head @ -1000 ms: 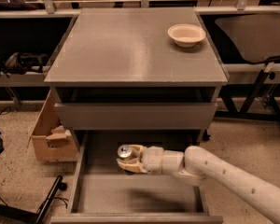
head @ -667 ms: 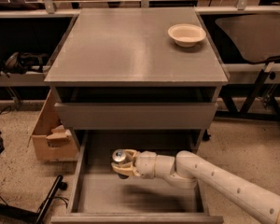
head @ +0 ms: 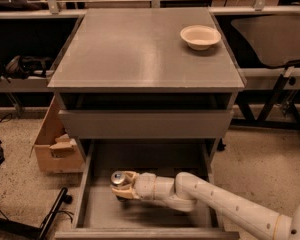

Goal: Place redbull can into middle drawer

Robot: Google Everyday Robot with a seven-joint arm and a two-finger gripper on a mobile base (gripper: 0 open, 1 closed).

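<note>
The middle drawer (head: 102,211) is pulled out at the bottom of the grey cabinet, wide and shallow with a flat grey floor. My gripper (head: 123,185) reaches in from the lower right on a white arm and is shut on the redbull can (head: 118,179). Only the can's shiny silver top and a bit of dark body show; the can is upright, low over the drawer's left-middle floor. I cannot tell whether its base touches the floor.
A cream bowl (head: 200,36) sits on the cabinet top (head: 140,49) at the back right. A plain grey drawer front (head: 145,124) is above the open drawer. A cardboard box (head: 52,144) stands on the floor to the left. Table legs stand at the right.
My gripper has moved left and slightly down inside the drawer with the can in it.
</note>
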